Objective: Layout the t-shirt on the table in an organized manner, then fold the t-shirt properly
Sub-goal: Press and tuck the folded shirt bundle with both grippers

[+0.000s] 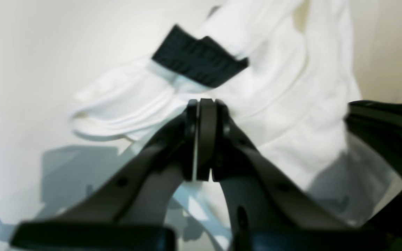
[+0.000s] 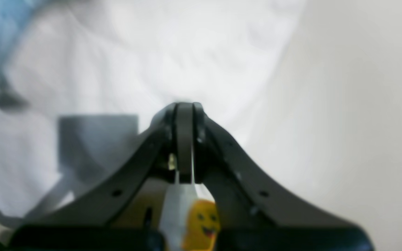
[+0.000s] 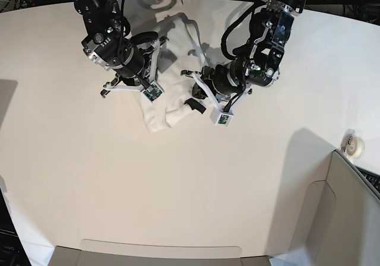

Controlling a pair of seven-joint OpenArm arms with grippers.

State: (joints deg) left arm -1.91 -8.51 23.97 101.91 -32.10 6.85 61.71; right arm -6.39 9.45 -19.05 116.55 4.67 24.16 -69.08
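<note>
Layout step: bunched shirt [image 3: 161,113] lies on table [image 3: 196,189], left gripper [image 1: 202,104] and right gripper [image 2: 184,106] both shut and empty above cloth. Next, spread it flat.

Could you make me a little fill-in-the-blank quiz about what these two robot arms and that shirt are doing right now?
1. The t-shirt lies bunched up, not yet spread flat, on the white ____.
2. Both the left hand and the right hand have their jaws ____.
3. In the left wrist view, the small neck label on the white cloth is ____ in colour.
4. In the right wrist view, a smiling yellow ____ on the gripper shows between the fingers.

Missing words: table; shut; dark; face
</note>
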